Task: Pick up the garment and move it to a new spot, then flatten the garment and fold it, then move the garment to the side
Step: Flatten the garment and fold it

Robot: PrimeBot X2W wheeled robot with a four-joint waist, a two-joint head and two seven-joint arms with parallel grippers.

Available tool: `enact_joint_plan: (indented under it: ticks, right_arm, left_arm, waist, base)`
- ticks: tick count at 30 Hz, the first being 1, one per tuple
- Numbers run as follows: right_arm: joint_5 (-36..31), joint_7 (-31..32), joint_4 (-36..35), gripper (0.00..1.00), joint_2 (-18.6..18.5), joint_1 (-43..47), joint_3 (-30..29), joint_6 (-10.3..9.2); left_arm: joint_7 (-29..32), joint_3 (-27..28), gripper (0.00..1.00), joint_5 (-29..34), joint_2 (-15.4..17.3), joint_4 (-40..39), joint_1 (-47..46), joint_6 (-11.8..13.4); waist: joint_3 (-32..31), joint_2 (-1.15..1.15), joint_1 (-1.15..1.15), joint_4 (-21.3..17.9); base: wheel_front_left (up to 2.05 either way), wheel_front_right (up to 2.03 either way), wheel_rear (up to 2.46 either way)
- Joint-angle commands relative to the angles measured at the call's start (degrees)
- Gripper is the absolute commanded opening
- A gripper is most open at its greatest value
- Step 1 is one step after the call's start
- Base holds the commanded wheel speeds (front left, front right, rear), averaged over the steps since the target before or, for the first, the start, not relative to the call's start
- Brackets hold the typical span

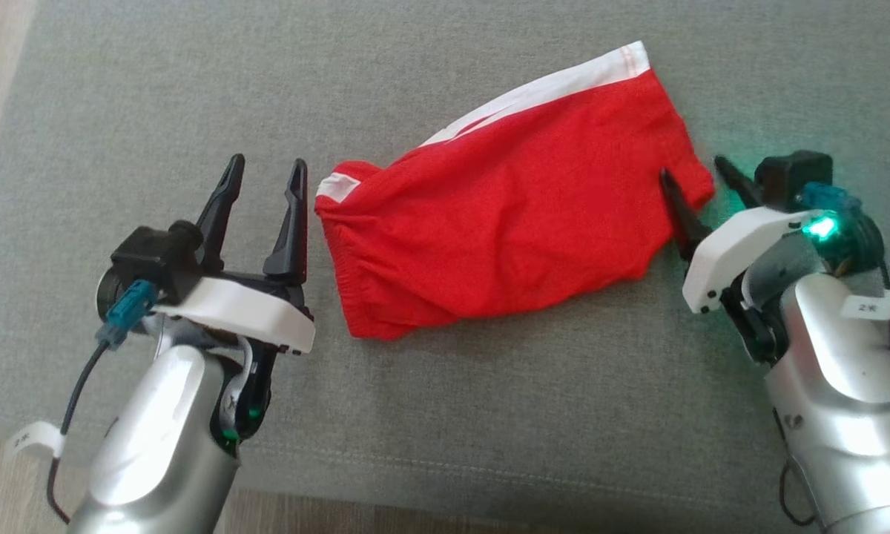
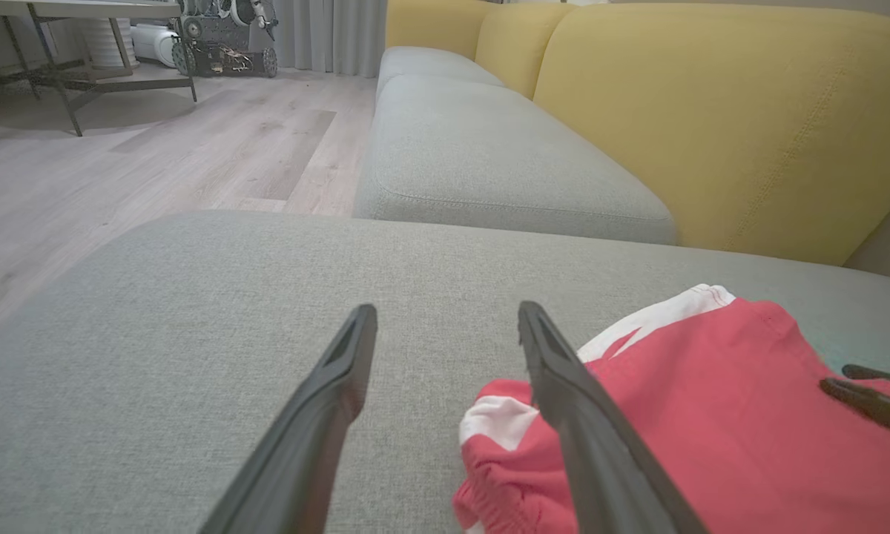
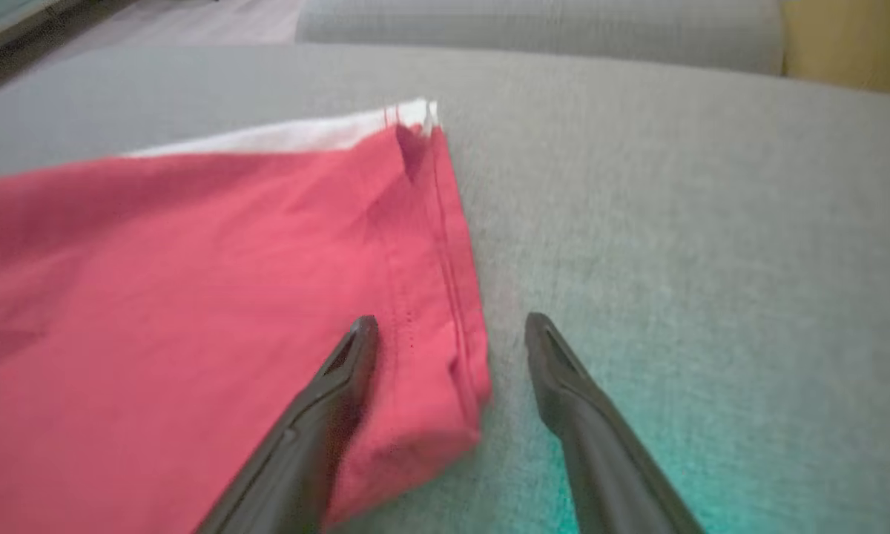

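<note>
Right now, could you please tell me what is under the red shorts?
The red shorts lie on the grey sofa cushion, which shows all around them. Whether anything is tucked beneath or inside the cloth cannot be seen.

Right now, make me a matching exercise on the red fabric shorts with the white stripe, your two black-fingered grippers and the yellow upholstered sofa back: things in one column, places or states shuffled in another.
1. red shorts
2. left gripper
3. right gripper
4. yellow sofa back

A. open, one finger over the shorts' hem corner, one over the grey fabric cushion
B. upright, behind the seating
C. lying rumpled on that cushion
D. open, beside the shorts' gathered end

Pairs: 1-C, 2-D, 3-A, 4-B.
</note>
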Motion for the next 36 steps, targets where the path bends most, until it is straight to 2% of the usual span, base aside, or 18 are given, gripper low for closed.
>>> enact_joint_plan:
  ticks: [1, 4, 5, 6, 7, 14, 21, 27, 36]
  right_arm:
    - [-0.3, 1.0, -0.1, 1.0, 0.5, -1.3, 0.6, -0.04]
    - [1.0, 2.4, 2.4, 1.0, 1.4, -1.5, 1.6, -0.04]
    - [1.3, 2.8, 2.9, 0.55, 1.6, -1.5, 1.8, -0.04]
    - [1.7, 2.6, 3.0, 0.19, 1.8, -1.4, 2.0, -0.04]
    - [2.1, 2.5, 3.2, 0.0, 2.0, -1.3, 2.1, -0.04]
    - [4.1, -2.7, 1.4, 0.0, 3.4, 2.1, 0.4, -0.04]
    - [5.0, -6.5, -5.0, 0.0, 5.4, 12.3, -4.6, -0.04]
    - [4.4, -5.7, -12.2, 0.0, 6.8, 20.3, -9.3, -0.04]
    - [5.5, -3.7, -17.8, 0.0, 7.3, 23.2, -11.6, -0.04]
  left_arm:
    - [-0.6, 2.1, 1.0, -0.3, 1.0, -1.3, -2.3, -0.4]
    - [-0.8, 2.3, 1.0, -0.4, 0.8, -0.7, -2.5, -0.7]
    - [-0.9, 2.3, 1.0, -0.4, 0.8, -0.5, -2.5, -0.7]
    - [-0.9, 2.4, 1.0, -0.3, 0.8, -0.4, -2.5, -0.6]
    - [-1.0, 2.5, 1.0, -0.2, 0.8, -0.3, -2.5, -0.5]
    - [-1.2, 3.0, 1.0, 0.2, 1.3, -0.2, -1.6, -0.2]
    - [-1.2, 3.6, 1.0, 0.1, 2.5, -1.7, 1.0, 0.6]
    - [-0.2, 3.3, 1.0, 0.0, 3.3, -3.7, 2.8, 1.2]
    - [0.9, 3.1, 1.0, -0.3, 4.0, -4.9, 3.5, 1.5]
  waist:
    - [0.1, 0.0, 0.0, 0.1]
    - [0.2, 0.0, 0.0, 0.2]
    - [0.2, 0.0, 0.0, 0.1]
    - [0.2, 0.0, 0.0, 0.0]
    - [0.2, 0.0, 0.0, -0.1]
    - [-0.9, 0.0, 0.0, -1.6]
    - [-2.8, 0.0, 0.0, -4.9]
    - [-3.8, 0.0, 0.0, -7.4]
    - [-4.6, 0.0, 0.0, -8.5]
  base:
    - [0.0, 0.0, 0.0]
    - [0.0, 0.0, 0.0]
    - [0.0, 0.0, 0.0]
    - [0.0, 0.0, 0.0]
    - [0.0, 0.0, 0.0]
    - [0.0, 0.0, 0.0]
    - [0.0, 0.0, 0.0]
    - [0.0, 0.0, 0.0]
    - [0.0, 0.0, 0.0]
